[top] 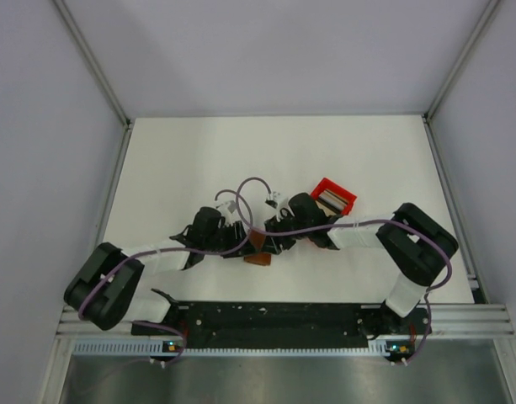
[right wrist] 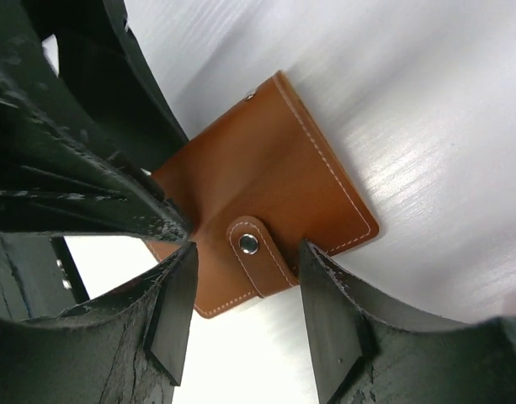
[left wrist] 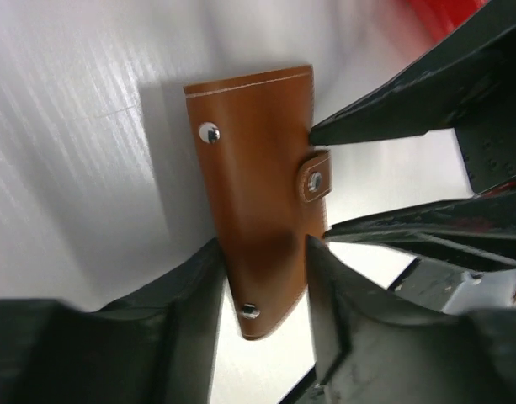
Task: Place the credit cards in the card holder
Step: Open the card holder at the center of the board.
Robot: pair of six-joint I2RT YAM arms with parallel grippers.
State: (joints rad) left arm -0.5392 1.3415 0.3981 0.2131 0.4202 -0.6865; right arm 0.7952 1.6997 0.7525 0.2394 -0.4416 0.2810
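Observation:
The card holder point(left wrist: 258, 194) is a closed brown wallet with its tab snapped, lying at the table's middle point(top: 258, 258). My left gripper point(left wrist: 262, 252) is closing on its lower end, with its fingers on either side. My right gripper point(right wrist: 245, 252) is open, its fingertips on either side of the tab edge of the card holder point(right wrist: 266, 177). In the left wrist view the right gripper point(left wrist: 318, 185) reaches in from the right. The credit cards point(top: 329, 200) stand in a stack in the red bin point(top: 343, 194) behind the right arm.
The two arms meet over the table's middle point(top: 241, 227), with purple cables looping above them. The left gripper's fingers point(right wrist: 114, 194) crowd the left of the right wrist view. The white table point(top: 182, 168) is walled on three sides.

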